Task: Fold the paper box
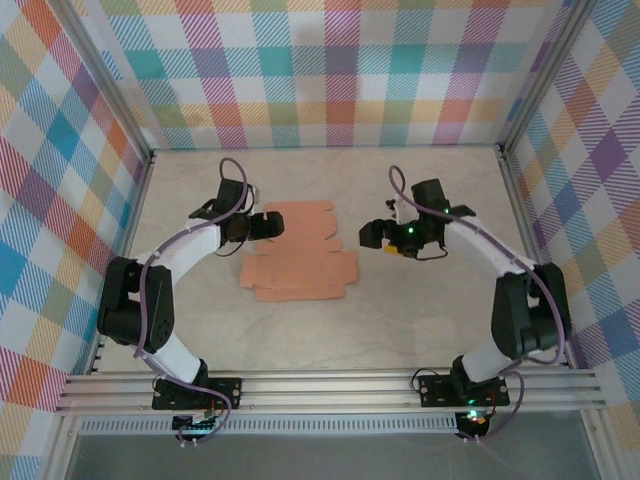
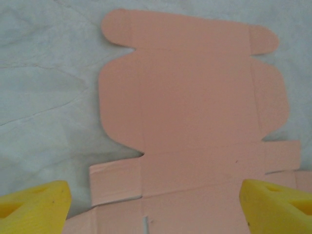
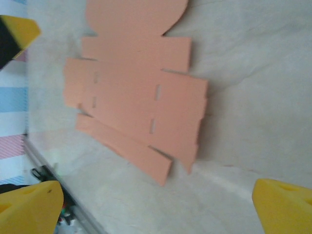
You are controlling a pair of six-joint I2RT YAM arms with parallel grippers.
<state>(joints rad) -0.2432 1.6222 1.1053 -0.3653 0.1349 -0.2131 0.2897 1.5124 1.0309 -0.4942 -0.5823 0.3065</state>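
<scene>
Table (image 1: 420,330): I see bare top on every side of the sheet, widest toward the right side.
Paper box (image 1: 300,262): flat die-cut sheet at mid-table, between both arms.
Left arm (image 1: 170,255): elbow bowed outward; left gripper (image 1: 266,226) over the sheet's far-left part, fingers spread wide.
Right arm (image 1: 490,250): bowed likewise; right gripper (image 1: 370,236) just off the sheet's right edge, fingers spread wide.

The paper box (image 1: 298,250) lies flat as an unfolded sheet on the tabletop (image 1: 330,340), near its centre and between the two tools. The left tool (image 1: 266,226) stands over the left edge of the sheet's far half, pointing right across the sheet. The right tool (image 1: 372,236) stands just to the right of the sheet, apart from its right edge, level with the far half and facing the left tool across it.
</scene>
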